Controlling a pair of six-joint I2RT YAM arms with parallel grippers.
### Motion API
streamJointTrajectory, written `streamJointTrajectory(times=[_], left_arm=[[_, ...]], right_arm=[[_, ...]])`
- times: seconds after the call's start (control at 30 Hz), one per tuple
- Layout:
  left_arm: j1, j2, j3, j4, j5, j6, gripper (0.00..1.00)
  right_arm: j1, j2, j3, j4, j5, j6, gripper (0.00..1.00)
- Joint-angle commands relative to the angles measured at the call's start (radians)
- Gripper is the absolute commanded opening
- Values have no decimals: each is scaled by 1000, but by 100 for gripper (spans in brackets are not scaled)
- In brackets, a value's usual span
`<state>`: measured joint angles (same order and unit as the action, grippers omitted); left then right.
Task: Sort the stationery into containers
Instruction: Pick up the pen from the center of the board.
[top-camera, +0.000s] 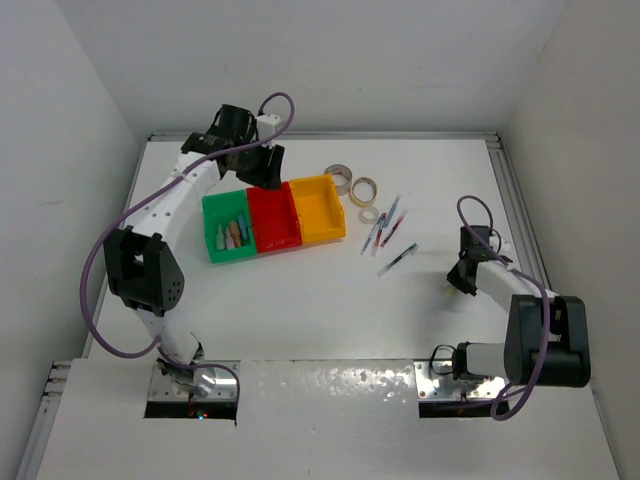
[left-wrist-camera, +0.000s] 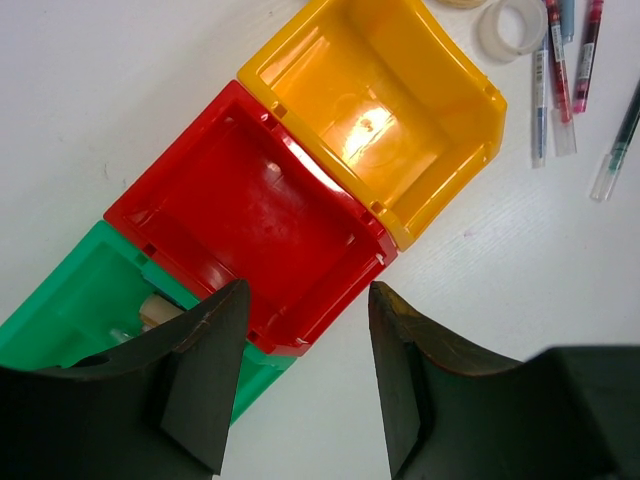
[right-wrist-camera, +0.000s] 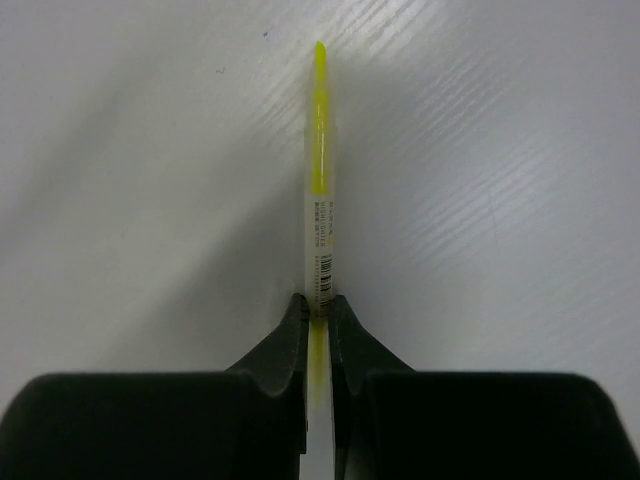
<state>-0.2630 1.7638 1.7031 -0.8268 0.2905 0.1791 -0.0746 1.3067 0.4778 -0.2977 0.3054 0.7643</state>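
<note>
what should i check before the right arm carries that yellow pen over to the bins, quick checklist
1. Grip: the right gripper is shut on the yellow pen: ok.
2. Pen alignment: it runs straight out from between the fingers, held near its middle: ok.
3. Room in the bins: the red bin and yellow bin are both empty: ok.
4. Clear approach over the bins: the open left gripper hovers above the red bin: not ok.
5. Which bin takes pens: only the green bin holds anything, pastel bottle- or marker-shaped things: cannot tell.
</note>
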Motion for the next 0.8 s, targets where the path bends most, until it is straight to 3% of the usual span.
streamJointTrajectory(times=[0.0, 0.47, 0.73, 0.77], left_arm=[[18, -61, -5, 29, 9, 2, 49], [19, -59, -8, 31, 6, 3, 49], [19, -58, -13, 32, 19, 0, 50], [19, -59, -13, 34, 25, 3, 51]], right_arm=[[15, 26, 15, 61, -19, 47, 0], [33, 37, -4, 78, 34, 59, 0], [65, -47, 47, 81, 58, -97, 0], [112, -76, 47, 121, 58, -127, 0]])
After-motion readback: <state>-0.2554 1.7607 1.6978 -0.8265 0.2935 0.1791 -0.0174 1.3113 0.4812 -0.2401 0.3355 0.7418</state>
